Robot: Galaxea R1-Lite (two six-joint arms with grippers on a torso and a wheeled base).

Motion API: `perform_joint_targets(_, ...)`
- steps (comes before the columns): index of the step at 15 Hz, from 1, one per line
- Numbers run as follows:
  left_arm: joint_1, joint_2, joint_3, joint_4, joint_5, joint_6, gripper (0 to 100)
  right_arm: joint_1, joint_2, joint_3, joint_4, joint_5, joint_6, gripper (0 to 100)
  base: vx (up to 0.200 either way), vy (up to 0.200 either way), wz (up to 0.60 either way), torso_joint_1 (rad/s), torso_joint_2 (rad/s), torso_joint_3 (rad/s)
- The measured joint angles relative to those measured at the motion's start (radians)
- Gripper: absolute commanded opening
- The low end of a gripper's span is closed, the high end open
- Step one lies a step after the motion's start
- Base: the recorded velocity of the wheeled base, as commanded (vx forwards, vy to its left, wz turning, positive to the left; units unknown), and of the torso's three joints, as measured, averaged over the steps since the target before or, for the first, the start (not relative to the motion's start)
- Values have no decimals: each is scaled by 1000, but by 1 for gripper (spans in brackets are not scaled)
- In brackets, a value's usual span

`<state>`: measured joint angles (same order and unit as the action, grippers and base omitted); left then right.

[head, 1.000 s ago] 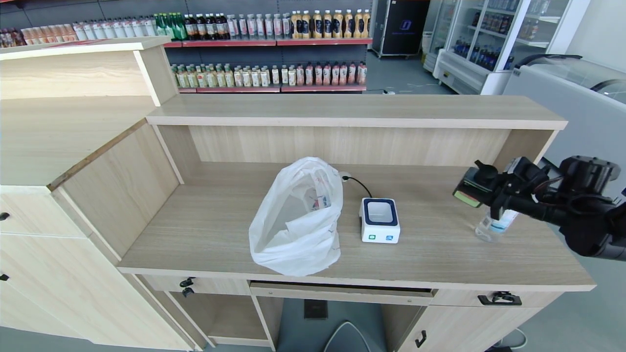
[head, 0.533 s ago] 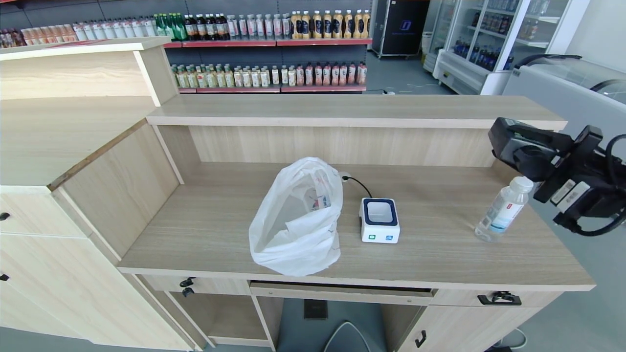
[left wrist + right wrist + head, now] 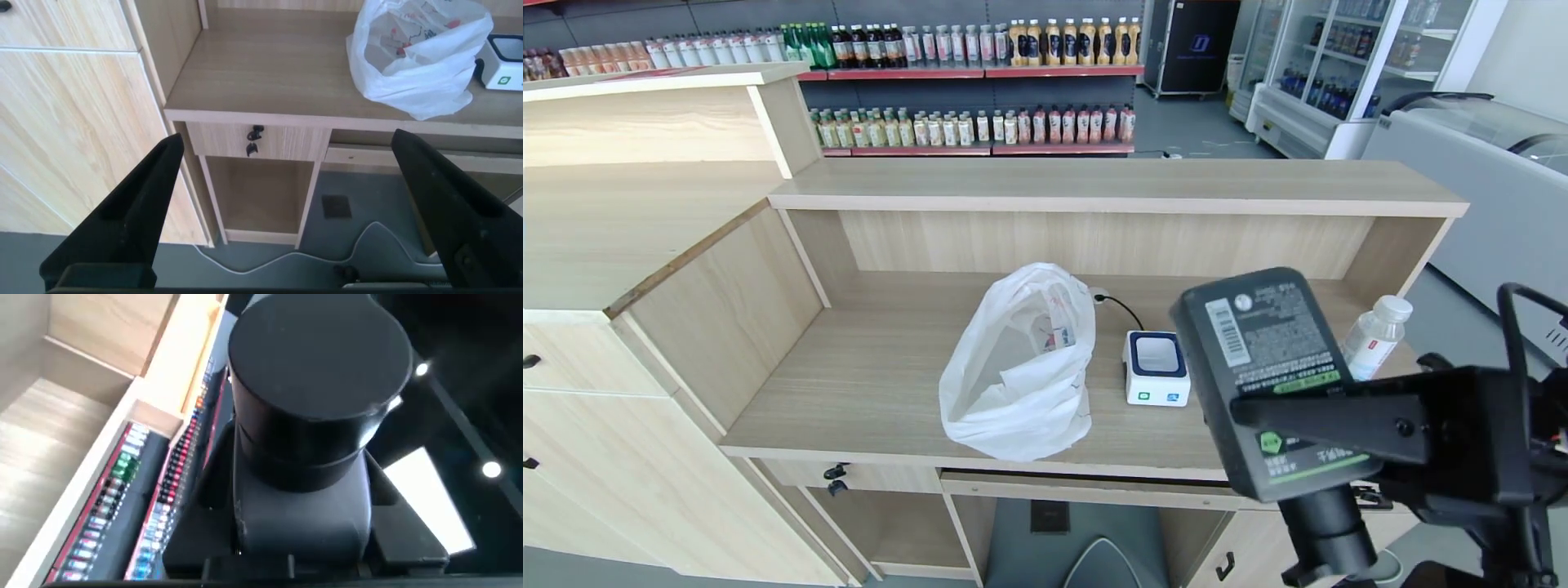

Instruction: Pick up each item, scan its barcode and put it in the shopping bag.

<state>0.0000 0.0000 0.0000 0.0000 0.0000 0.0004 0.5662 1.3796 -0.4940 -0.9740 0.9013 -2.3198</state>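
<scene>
Scan step: the water bottle (image 3: pixel 1372 336) stands on the table (image 3: pixel 890 384), well right of the scanner (image 3: pixel 1157 367), with the shopping bag (image 3: pixel 1021 367) just left of it. Left claw (image 3: pixel 286 139) is wide open and empty. Right arm (image 3: pixel 1470 457) is up close, and its claw is closed on the black bottle. Next I need to scan the black bottle.

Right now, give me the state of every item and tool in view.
Shopping bag: open, items inside.
Scanner: on the counter, cable attached.
Water bottle: upright, capped.
Black bottle: gripped by right tool, barcode label showing.
Left tool: open, empty.
</scene>
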Motion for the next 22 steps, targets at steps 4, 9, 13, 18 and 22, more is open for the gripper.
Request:
perform_joint_targets(4,0,0,0,0,0,0,100,77,-73,18,188,0,-116,0,0,0,0,0,0,0)
perform_joint_targets(9,0,0,0,0,0,0,100,153,-74,14,185,-3,-116,0,0,0,0,0,0,0)
perform_joint_targets(13,0,0,0,0,0,0,100,170,-58,13,184,-5,-116,0,0,0,0,0,0,0)
perform_joint_targets(18,0,0,0,0,0,0,100,213,-38,5,181,-5,-131,0,0,0,0,0,0,0)
perform_joint_targets(22,0,0,0,0,0,0,100,214,-36,1,183,-4,-131,0,0,0,0,0,0,0)
